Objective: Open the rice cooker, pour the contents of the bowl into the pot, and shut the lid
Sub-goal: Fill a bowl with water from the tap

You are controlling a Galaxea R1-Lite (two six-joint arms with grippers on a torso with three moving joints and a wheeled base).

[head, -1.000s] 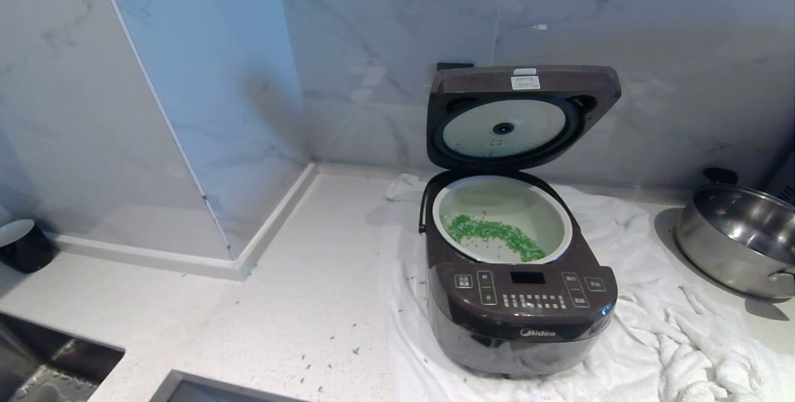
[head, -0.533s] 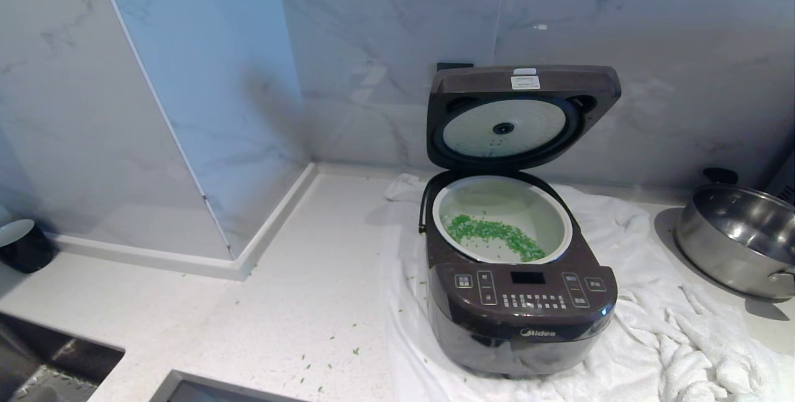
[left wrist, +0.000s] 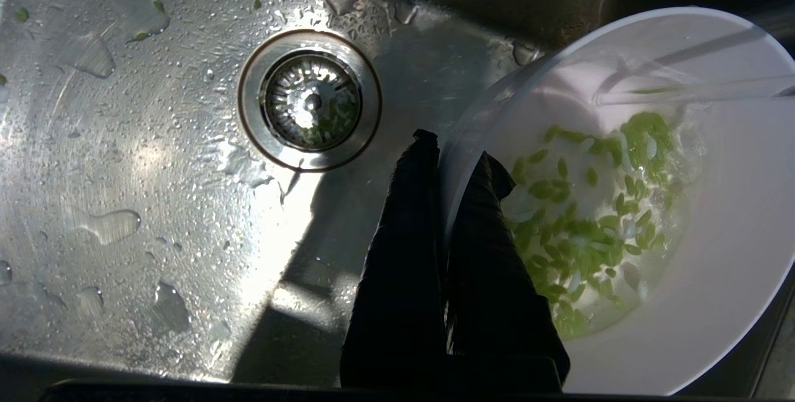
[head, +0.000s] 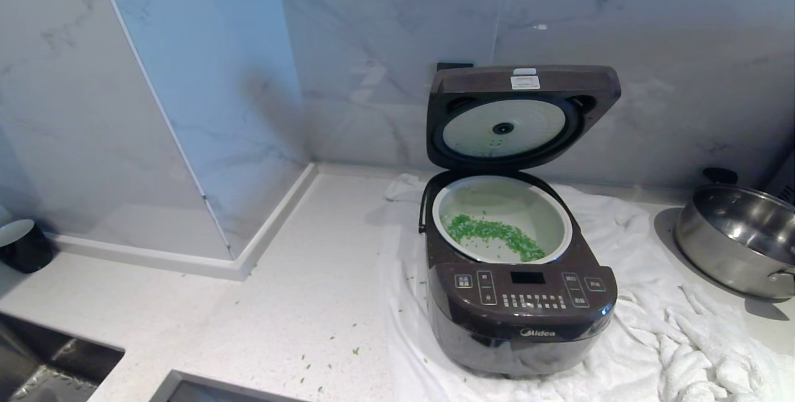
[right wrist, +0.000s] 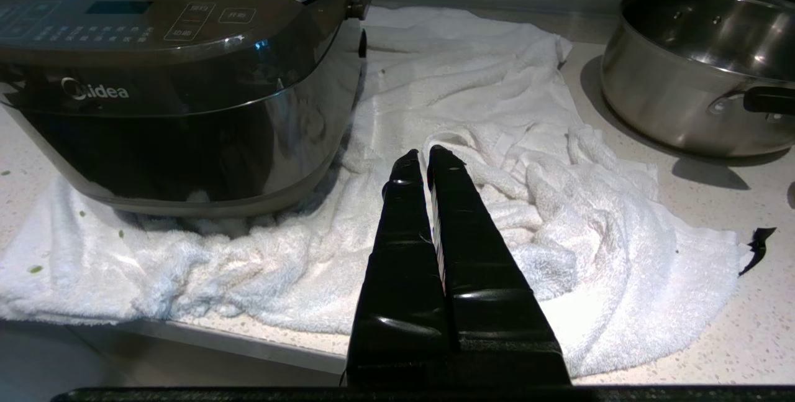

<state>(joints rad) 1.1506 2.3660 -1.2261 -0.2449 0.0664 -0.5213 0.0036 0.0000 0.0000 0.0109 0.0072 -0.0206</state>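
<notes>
The rice cooker (head: 522, 315) stands on a white towel with its lid (head: 522, 79) hinged up against the wall. Its white pot (head: 564, 228) holds a strip of green contents (head: 494, 234). Neither arm shows in the head view. In the left wrist view my left gripper (left wrist: 456, 153) is shut on the rim of the bowl (left wrist: 714, 278), one finger inside and one outside. It holds the bowl over a wet steel sink (left wrist: 124, 172). Green bits (left wrist: 584, 234) lie in the bowl's water, and a thin stream of water (left wrist: 683, 88) runs in. My right gripper (right wrist: 428, 156) is shut and empty over the towel.
A steel pot with black handles (head: 739, 240) sits right of the cooker on the counter. The crumpled towel (head: 683, 340) spreads to the front right. The sink drain (left wrist: 309, 99) lies beside the bowl. A dark, white-topped object (head: 18, 243) stands at the far left. Green bits dot the counter (head: 279, 302).
</notes>
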